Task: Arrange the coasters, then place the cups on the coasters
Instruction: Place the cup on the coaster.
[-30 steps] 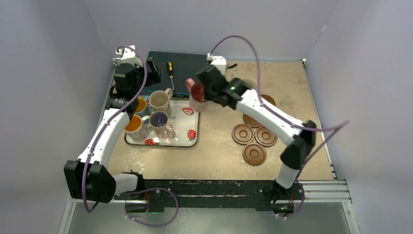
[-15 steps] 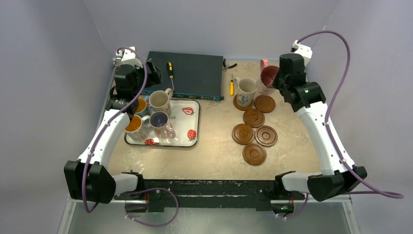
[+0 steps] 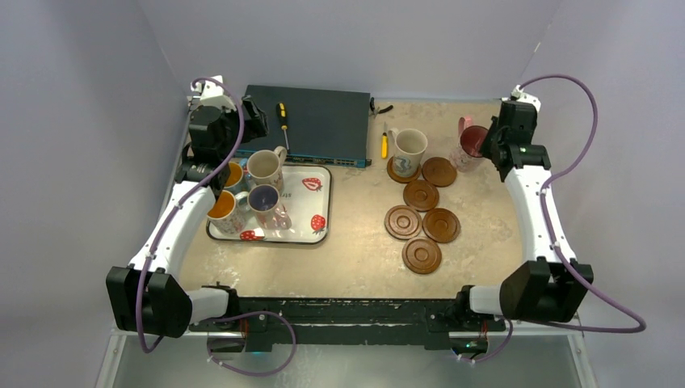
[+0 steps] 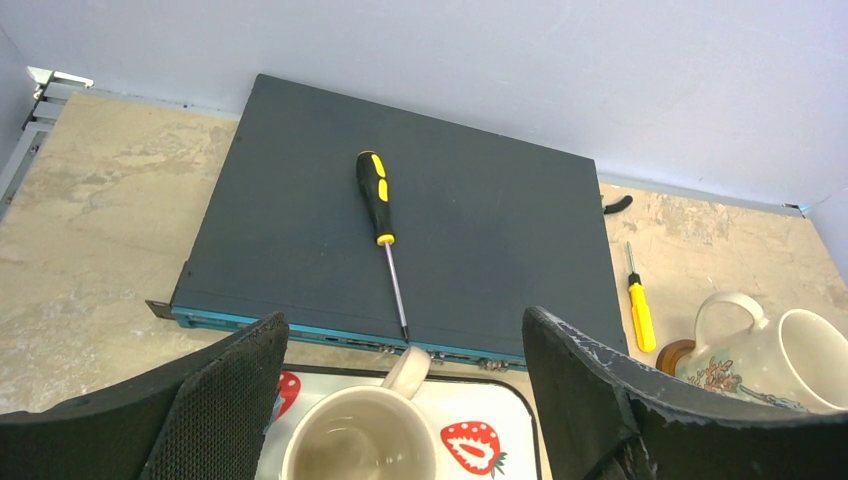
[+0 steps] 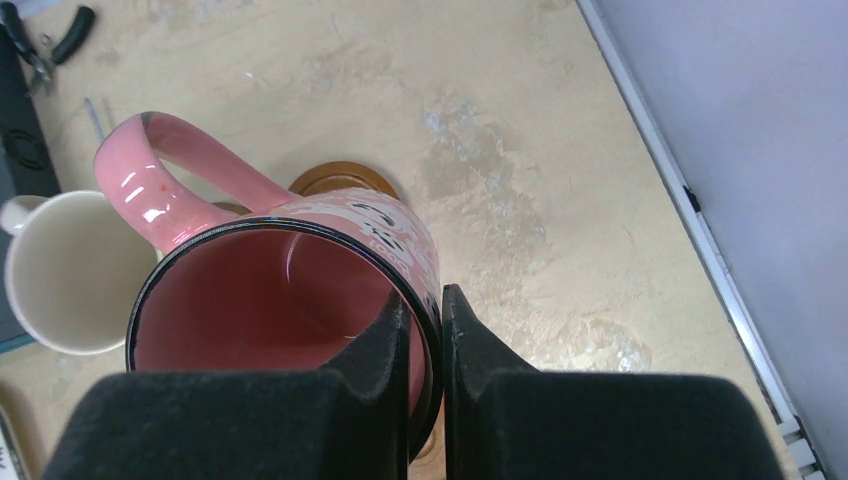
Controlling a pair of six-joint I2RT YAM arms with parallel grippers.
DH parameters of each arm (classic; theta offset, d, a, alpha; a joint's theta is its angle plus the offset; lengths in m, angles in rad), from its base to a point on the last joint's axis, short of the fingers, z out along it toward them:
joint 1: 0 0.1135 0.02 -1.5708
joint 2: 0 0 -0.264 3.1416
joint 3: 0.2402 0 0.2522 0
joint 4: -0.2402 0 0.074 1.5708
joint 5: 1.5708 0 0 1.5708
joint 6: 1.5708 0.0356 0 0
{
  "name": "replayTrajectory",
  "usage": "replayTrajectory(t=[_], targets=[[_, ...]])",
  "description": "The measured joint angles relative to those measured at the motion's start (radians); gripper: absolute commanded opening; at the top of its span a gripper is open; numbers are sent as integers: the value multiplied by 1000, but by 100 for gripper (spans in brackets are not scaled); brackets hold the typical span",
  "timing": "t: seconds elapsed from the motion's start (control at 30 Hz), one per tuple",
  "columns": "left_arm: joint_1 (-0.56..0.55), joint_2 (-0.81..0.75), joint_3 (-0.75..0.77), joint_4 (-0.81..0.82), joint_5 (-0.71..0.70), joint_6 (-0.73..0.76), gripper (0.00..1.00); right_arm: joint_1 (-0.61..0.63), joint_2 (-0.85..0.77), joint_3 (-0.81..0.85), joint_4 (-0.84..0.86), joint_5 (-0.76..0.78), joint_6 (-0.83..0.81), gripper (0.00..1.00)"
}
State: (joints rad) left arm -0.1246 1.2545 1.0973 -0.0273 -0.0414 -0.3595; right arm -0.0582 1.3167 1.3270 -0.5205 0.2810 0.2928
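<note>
My right gripper is shut on the rim of the pink-inside cup, one finger inside, one outside, at the back right. A coaster shows partly behind it. A cream cup stands on one coaster; several bare coasters lie beside and in front of it. On the strawberry tray stand a cream cup, two orange-inside cups and a purple-inside cup. My left gripper hangs open above the tray's cream cup.
A flat dark box lies at the back with a black-and-yellow screwdriver on it. A small yellow screwdriver and pliers lie beside it. The table's right rail runs close to my right arm.
My right arm has swung from beside the tray across to the back right, carrying the pink-inside cup past the coasters. The left arm has stayed still.
</note>
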Motion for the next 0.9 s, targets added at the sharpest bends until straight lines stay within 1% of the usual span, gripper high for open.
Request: replayTrajectory(t=[0.1,0.23,0.6,0.9], targets=[[0,0,0,3,0,0,82,-32,31,-41,52,-52,-32,0],[0,0,0,3,1,0,82,-36,78,-75,113,-100,-77,0],[0,2,0,3,1,0,82,-37,236,-76,227,-185,-179,0],[0,8,0,3,2,0,82,-37,321,-76,266,-215,-229,0]])
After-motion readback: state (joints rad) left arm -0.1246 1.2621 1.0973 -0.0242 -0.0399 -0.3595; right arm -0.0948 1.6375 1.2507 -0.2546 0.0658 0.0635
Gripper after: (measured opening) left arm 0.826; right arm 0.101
